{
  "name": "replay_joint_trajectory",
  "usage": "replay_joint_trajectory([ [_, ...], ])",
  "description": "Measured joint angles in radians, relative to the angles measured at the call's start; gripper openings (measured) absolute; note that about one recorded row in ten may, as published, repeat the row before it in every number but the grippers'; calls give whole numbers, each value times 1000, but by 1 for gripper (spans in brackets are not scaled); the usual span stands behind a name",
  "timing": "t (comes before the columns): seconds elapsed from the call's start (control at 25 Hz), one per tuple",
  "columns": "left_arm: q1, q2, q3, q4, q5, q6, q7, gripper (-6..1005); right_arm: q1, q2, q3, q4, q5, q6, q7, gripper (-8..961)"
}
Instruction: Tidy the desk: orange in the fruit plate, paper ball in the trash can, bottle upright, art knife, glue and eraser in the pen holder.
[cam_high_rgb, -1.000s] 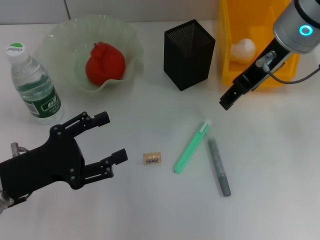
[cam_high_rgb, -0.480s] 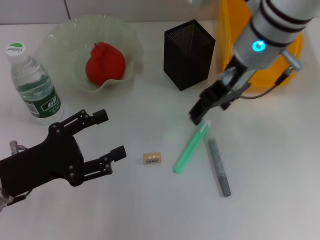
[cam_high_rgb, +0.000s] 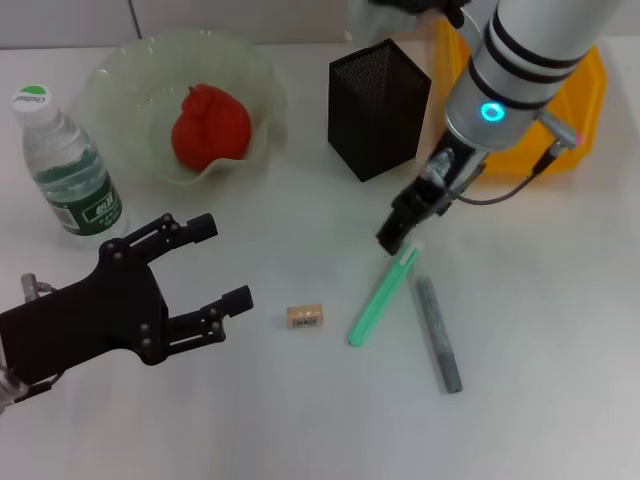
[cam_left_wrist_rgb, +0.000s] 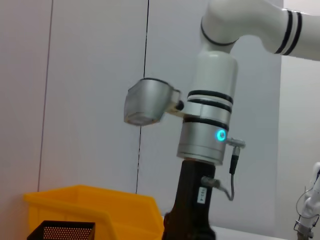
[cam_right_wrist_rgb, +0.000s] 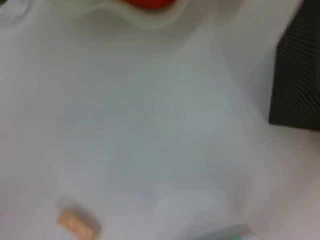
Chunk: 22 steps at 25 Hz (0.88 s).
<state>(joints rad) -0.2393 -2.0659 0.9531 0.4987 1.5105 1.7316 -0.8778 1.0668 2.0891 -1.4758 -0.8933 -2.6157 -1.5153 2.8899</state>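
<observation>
head view looks steeply down on the surface (cam_high_rgb: 560, 330); left wrist view faces sideways at the right arm (cam_left_wrist_rgb: 207, 120); right wrist view skims close, sharing the eraser (cam_high_rgb: 303, 318).

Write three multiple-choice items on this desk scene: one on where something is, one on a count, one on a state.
1. Where is the orange?
A. In the fruit plate
B. In the trash can
C. Loose on the desk beside the eraser

2. How many long stick-shaped items lie on the desk near the right gripper?
A. One
B. Two
C. Four

3. How is the bottle standing?
A. On its side
B. Upside down
C. Upright, cap on top

Answers:
1 A, the red-orange fruit sits inside the pale-green bowl.
2 B, a green stick and a grey stick lie side by side.
3 C, the cap is up beside the bowl; the left gripper is open nearby.
</observation>
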Motion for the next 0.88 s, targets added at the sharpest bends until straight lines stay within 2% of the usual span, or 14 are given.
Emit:
replay_joint_trajectory([
  [0.12,0,0,0,-1,1,0,1,847,-65,-6,-52,-146,-25,-53,-173,833],
  [0.2,3,0,3,-1,-1,5,1,847,-115,-6,-52,-251,-44,-92,-311,833],
  [0.28,9,-1,5,-2,-2,13,0,847,-132,-8,-37,-293,-47,-115,-410,833],
  [0.4,17,-5,4,-5,-3,21,6,847,-136,-9,10,-308,-41,-157,-547,832],
  [0.6,25,-7,1,-6,-4,22,10,847,-143,-5,7,-324,-37,-209,-736,832],
  [0.88,36,-4,7,-6,5,24,11,847,-132,-3,-4,-307,15,-181,-938,832],
])
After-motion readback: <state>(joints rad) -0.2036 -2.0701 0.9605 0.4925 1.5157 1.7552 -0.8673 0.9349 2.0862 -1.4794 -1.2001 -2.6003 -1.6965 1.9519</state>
